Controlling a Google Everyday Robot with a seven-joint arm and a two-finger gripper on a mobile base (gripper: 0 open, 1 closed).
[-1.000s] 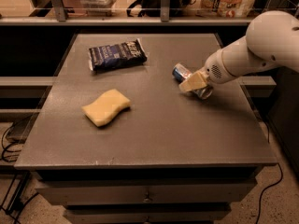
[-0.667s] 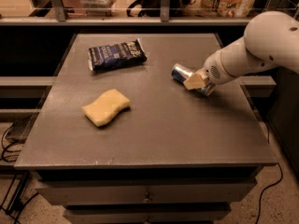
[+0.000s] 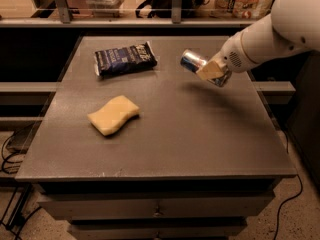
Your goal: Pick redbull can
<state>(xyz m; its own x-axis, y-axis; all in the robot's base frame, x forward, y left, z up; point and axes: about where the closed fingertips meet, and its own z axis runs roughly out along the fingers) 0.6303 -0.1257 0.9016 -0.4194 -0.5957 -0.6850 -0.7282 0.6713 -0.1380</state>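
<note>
The redbull can (image 3: 192,62) is a slim blue and silver can with a shiny silver end facing left. It lies on its side in the air above the right part of the grey table (image 3: 170,129), with its shadow on the tabletop below. My gripper (image 3: 211,70) comes in from the right on a white arm and is shut on the can, one tan finger pad (image 3: 209,70) across its middle. The can's far end shows past the finger, at the lower right.
A dark blue snack packet (image 3: 124,59) lies at the table's back left. A yellow sponge (image 3: 113,114) lies left of centre. A rail and shelf with boxes run behind the table. Drawers sit under the front edge.
The gripper has risen with the can in it, from the tabletop to clearly above it, and hardly shifted sideways.
</note>
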